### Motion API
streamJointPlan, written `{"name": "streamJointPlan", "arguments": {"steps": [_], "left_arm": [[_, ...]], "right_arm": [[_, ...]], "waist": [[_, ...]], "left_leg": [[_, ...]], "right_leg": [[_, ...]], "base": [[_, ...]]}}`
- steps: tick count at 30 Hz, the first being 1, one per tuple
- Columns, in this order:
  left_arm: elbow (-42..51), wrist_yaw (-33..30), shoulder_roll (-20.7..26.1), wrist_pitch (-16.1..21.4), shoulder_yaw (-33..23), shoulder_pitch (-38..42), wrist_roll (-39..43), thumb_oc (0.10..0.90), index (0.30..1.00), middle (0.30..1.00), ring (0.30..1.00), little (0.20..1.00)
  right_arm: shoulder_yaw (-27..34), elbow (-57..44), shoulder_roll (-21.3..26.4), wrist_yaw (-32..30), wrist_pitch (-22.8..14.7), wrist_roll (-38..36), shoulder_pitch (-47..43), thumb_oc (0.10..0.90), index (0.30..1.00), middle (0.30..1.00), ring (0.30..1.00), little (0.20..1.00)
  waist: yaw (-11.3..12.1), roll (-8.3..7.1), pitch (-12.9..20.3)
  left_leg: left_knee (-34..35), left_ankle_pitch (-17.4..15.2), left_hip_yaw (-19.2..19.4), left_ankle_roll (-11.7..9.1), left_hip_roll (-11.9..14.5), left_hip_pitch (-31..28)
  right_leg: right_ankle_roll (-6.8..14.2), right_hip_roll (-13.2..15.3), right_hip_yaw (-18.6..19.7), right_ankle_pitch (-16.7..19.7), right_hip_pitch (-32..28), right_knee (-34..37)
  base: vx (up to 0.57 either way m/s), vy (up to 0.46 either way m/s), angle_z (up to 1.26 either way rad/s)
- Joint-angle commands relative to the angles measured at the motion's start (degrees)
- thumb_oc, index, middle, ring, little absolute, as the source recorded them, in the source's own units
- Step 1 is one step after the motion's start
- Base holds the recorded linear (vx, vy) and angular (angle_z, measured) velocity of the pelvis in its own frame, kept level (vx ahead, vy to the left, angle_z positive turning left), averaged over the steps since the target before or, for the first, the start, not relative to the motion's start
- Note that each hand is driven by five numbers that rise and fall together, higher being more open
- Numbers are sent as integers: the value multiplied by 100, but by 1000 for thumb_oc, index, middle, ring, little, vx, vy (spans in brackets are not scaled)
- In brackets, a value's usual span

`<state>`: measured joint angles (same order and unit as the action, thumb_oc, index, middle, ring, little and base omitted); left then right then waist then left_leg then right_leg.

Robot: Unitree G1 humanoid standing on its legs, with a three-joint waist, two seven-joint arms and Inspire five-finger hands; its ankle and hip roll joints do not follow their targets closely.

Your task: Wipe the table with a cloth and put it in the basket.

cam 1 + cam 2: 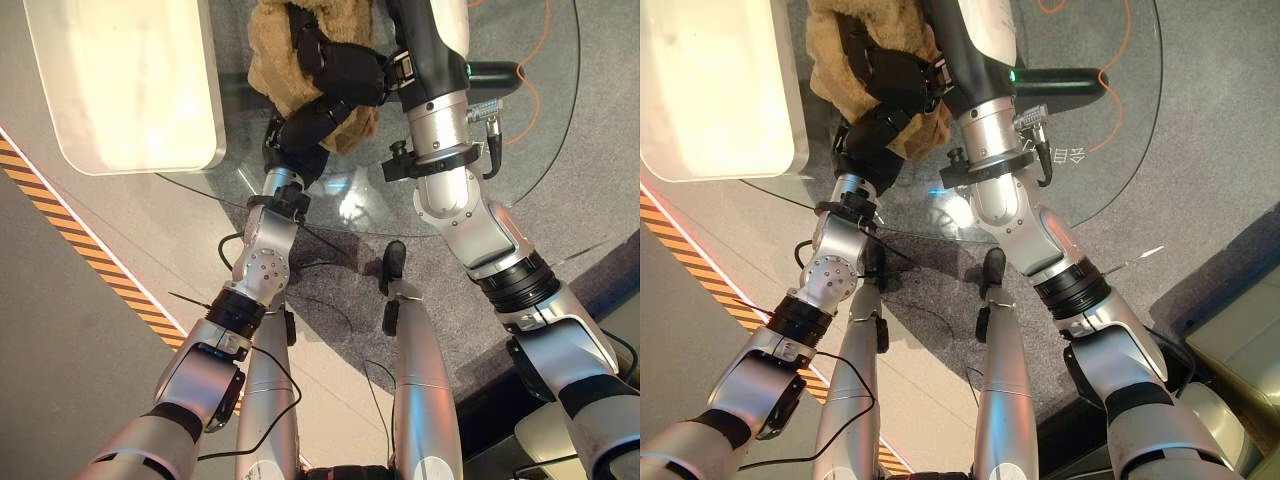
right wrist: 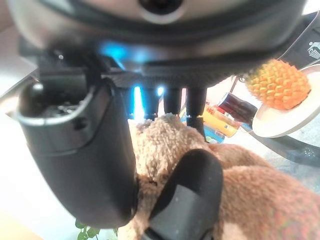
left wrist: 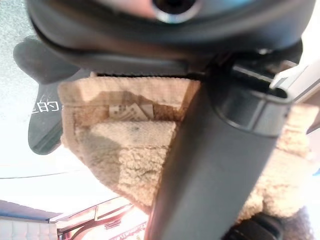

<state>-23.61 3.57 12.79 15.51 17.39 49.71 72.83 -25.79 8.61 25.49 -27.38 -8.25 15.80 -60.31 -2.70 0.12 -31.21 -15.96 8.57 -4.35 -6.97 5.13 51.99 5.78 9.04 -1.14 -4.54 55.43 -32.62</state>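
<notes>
Glass, round and see-through, is what my desk (image 1: 540,130) is made of, and I place everything else by it. Off its left side stands a pale rounded white surface (image 1: 130,80); I cannot say what that is, and I see no basket.

Above the desk, toward its far left part, hangs the cloth (image 1: 275,60), tan and fleecy, bunched up rather than spread flat. I judge it is bunched because both my hands are gathering it: no wiping is going on right now, and the basket step is not yet done.

My right hand (image 1: 340,65) reaches in over the near edge of the desk and sits on top of the cloth, its fingers curled into the pile. My left hand (image 1: 305,125) comes up at the near rim and its fingers are curled round the cloth's lower edge.

My right wrist view adds what the eyes above miss: my thumb (image 2: 187,195) presses into the fleece, and beyond the cloth there is a plate (image 2: 290,122) with a spiky yellow-orange fruit (image 2: 277,82) on it, plus some bright packets (image 2: 220,120) beside it. My left wrist view shows the cloth's hemmed edge with a small sewn label (image 3: 131,112).
</notes>
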Motion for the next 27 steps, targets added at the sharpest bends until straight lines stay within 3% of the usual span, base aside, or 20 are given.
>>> {"name": "streamJointPlan", "arguments": {"steps": [1, 27], "left_arm": [[532, 858, -260, 527, 23, 976, -419, 100, 300, 300, 300, 200], [454, 919, -276, 589, -39, 1042, -370, 100, 300, 300, 300, 200]], "right_arm": [[197, -250, -183, -400, -601, -38, -852, 800, 900, 900, 900, 900], [259, -187, -218, -416, -686, -53, -865, 800, 900, 900, 900, 900]], "waist": [[53, -7, 142], [26, 19, 142]], "left_leg": [[-323, -676, 435, 520, -614, -199], [-274, -682, 459, 512, -603, -207]], "right_leg": [[-249, -662, -354, 296, -513, 981], [-215, -626, -334, 335, -507, 1049]], "base": [[0, 0, 0], [0, 0, 0]]}}
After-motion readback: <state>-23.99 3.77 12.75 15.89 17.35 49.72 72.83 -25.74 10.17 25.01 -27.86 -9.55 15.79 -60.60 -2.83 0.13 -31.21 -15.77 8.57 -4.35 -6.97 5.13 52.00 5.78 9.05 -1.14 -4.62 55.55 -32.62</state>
